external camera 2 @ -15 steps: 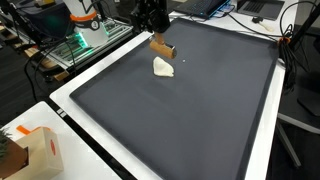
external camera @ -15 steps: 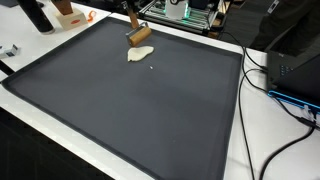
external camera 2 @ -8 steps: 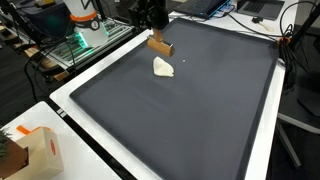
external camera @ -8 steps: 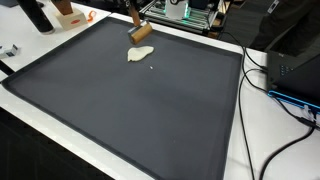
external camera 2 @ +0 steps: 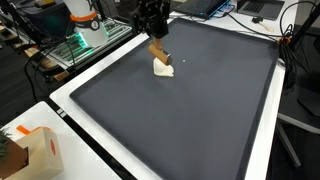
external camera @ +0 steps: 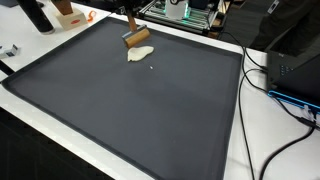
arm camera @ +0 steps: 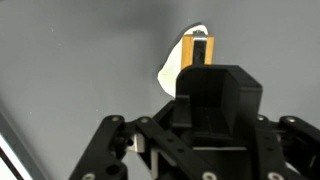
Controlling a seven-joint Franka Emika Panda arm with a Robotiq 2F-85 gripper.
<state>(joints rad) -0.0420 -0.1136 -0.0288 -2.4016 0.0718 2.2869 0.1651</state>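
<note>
Gripper [external camera 2: 154, 36], upper centre of frame, jaws clenched on the handle of a tilted brown roller [external camera 2: 159, 51]. The roller is held just above a white patch [external camera 2: 163, 69] on the dark mat [external camera: 150, 110].

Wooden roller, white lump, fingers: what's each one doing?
Wooden roller: held tilted, just over the lump.
White lump: lying flat on the mat, partly under the roller.
Fingers: shut on the roller's handle.
Dark mat: spread flat.
</note>
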